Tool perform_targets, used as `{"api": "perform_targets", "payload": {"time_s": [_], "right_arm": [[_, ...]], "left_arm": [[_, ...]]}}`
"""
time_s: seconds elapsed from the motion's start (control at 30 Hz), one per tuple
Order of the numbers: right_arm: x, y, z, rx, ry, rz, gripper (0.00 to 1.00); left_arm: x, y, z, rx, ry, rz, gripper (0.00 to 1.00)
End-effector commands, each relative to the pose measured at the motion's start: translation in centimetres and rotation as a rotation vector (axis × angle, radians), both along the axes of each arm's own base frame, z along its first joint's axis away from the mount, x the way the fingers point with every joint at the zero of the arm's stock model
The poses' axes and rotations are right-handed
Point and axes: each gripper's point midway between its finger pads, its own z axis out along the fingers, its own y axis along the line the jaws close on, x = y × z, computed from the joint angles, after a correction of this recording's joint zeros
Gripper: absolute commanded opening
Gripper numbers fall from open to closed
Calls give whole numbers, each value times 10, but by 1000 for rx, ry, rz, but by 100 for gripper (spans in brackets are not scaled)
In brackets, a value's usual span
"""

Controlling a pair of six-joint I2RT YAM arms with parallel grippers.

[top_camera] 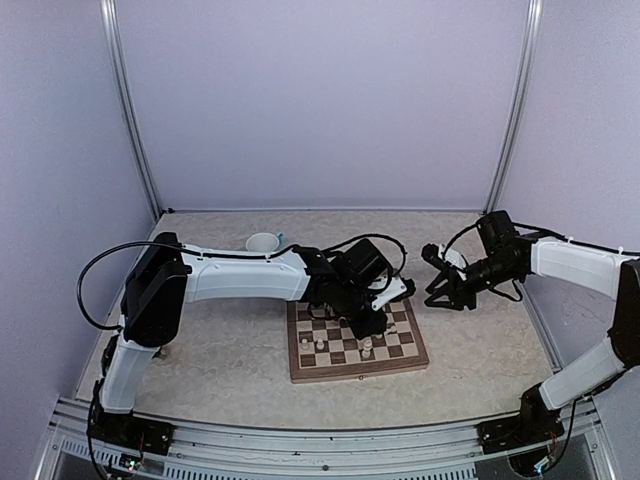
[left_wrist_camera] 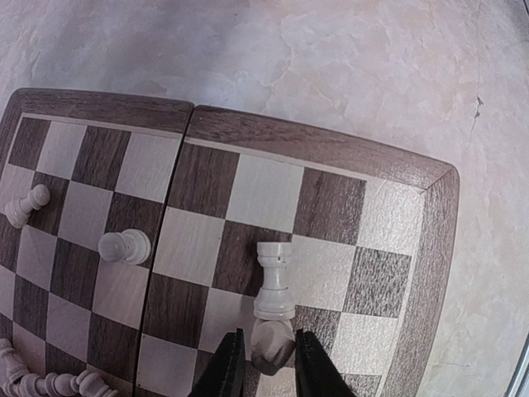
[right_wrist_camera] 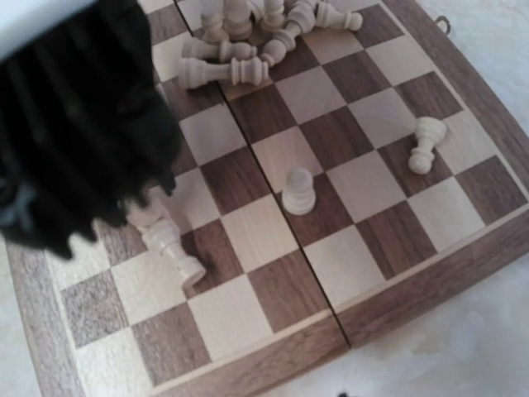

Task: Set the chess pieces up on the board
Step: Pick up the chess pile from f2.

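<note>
Left wrist: left claw (left_wrist_camera: 269, 337) closing on tilted rook (left_wrist_camera: 273, 281) on board (left_wrist_camera: 314, 145); right claw (top_camera: 445, 296) open beside board.

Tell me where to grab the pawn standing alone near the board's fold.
Probably best to come straight down from above and pinch the pawn just under its round head. It stands upright with bare board squares around it, leaving room either side.

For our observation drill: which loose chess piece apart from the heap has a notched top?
The rook, just ahead of the left gripper; the pawns farther from it have round heads.
</note>
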Motion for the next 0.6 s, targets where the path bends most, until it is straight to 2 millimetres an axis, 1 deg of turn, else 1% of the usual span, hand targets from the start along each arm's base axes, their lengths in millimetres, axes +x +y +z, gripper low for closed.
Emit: {"api": "perform_targets", "payload": {"time_s": [0.0,0.2,0.3,0.33,0.37,0.4,0.43,0.47,0.5,0.53,0.57], "right_arm": [[-3,0,-5,15,7,30,36],[-3,2,-3,24,17,29,36],[3,3,4,42,33,-6,34],[6,4,8,52,37,-22,34],[11,5,13,63,41,-46,35],[17,5,19,76,44,-77,35],[22,4,24,94,55,-103,35],[27,4,30,119,74,-124,36],[31,5,37,151,101,-141,36],[31,6,42,191,144,-145,38],[32,8,47,232,191,-143,40]], "left_arm": [[-4,-4,-3,4,8,-29,19],[-3,-4,4,-8,4,-33,9],[-3,-7,21,-63,6,-27,5],[-3,-8,34,-97,-8,-27,4],[-2,-9,43,-122,-28,-25,3],[-2,-10,58,-158,-58,-22,1],[-3,-9,76,-198,-91,-22,1],[-3,-9,87,-227,-114,-23,0],[-5,-7,100,-258,-133,-28,0],[-7,-6,110,-282,-146,-32,0],[-10,-4,124,-311,-160,-36,0]]}}
